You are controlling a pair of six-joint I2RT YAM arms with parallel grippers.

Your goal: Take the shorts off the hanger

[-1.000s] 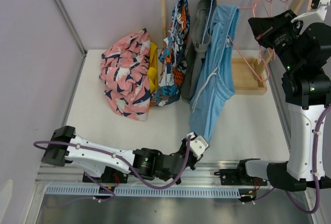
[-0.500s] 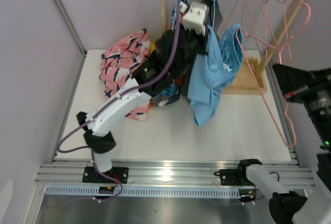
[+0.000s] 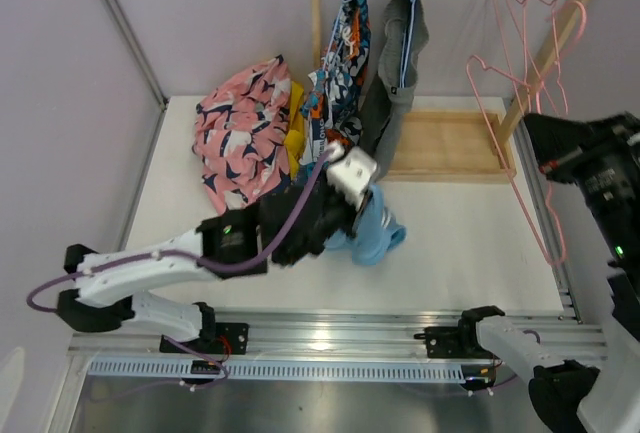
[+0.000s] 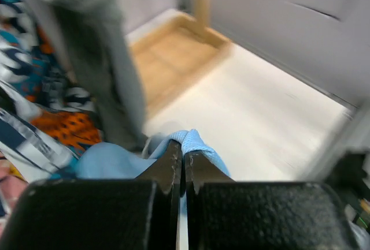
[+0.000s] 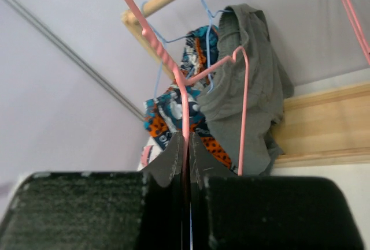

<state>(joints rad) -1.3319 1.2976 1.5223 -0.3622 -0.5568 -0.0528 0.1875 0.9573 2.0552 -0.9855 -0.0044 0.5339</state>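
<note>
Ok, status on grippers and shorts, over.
Right gripper shut on bare pink hanger. Left gripper shut on light blue shorts, off it. Grey shorts hang behind.

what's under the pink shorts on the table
A strip of yellow shorts shows from under the pink shorts, at the edge nearest the rack; whatever else lies beneath is covered.

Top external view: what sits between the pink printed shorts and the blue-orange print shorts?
The yellow shorts, a narrow strip showing between the pink printed shorts on the table and the hanging blue-orange print shorts. This shows in the top external view.
</note>
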